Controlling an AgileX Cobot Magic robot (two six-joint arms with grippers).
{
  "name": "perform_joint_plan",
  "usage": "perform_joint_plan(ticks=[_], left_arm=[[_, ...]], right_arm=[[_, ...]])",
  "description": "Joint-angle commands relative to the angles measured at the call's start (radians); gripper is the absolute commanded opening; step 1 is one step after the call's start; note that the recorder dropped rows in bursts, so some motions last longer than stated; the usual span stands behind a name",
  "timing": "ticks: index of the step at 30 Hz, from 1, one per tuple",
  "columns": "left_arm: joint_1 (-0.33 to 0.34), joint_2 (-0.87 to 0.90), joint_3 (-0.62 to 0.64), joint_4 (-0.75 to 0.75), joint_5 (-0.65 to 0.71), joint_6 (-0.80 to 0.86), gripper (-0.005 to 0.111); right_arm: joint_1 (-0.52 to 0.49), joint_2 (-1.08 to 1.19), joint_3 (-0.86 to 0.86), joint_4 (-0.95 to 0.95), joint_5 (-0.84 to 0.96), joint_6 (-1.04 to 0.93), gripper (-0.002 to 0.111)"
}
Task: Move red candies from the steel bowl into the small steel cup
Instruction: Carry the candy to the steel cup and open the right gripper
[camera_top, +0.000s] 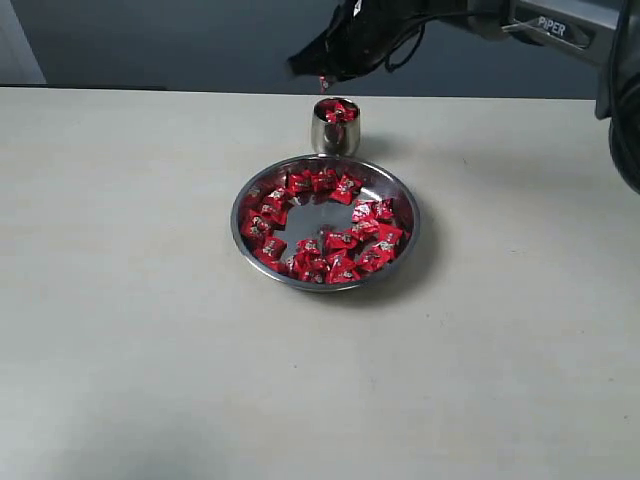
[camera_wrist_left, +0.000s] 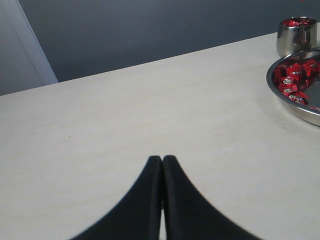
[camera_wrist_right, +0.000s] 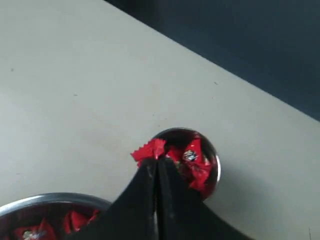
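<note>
Hovering right gripper (camera_wrist_right: 156, 163) clenched on one red candy (camera_wrist_right: 148, 149); small steel cup (camera_top: 335, 140) directly beneath the tips, several inside; most red candies (camera_top: 340, 240) lie in steel bowl (camera_top: 318, 215), lower, beside the cup; left gripper (camera_wrist_left: 162, 159) closed, empty.

**Pale table carrying a bowl and a cup**

The table (camera_top: 120, 300) is a flat, cream-coloured top with a matte, faintly streaked finish, filling the scene from the near edge to its straight far edge. Two things rest directly on it. A wide, shallow steel bowl (camera_top: 236, 222) sits about midway between left and right, somewhat towards the far side. A small upright steel cup (camera_top: 335, 142) stands just beyond the bowl's far rim; whether the two touch cannot be told. Both cast soft shadows to the right.
</note>
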Motion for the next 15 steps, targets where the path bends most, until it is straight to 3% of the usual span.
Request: perform_joint_plan(ticks=[1,10,15], left_arm=[[0.0,-0.004,-0.001,0.003,-0.007,-0.005,0.0],[0.0,-0.004,-0.001,0.003,-0.007,-0.005,0.0],[0.0,-0.004,-0.001,0.003,-0.007,-0.005,0.0]], right_arm=[[-0.032,0.027,-0.004,-0.01,-0.062,0.013,0.0],[-0.046,0.086,-0.004,0.005,-0.143,0.013,0.002],[-0.046,0.088,-0.004,0.027,-0.16,0.013,0.02]])
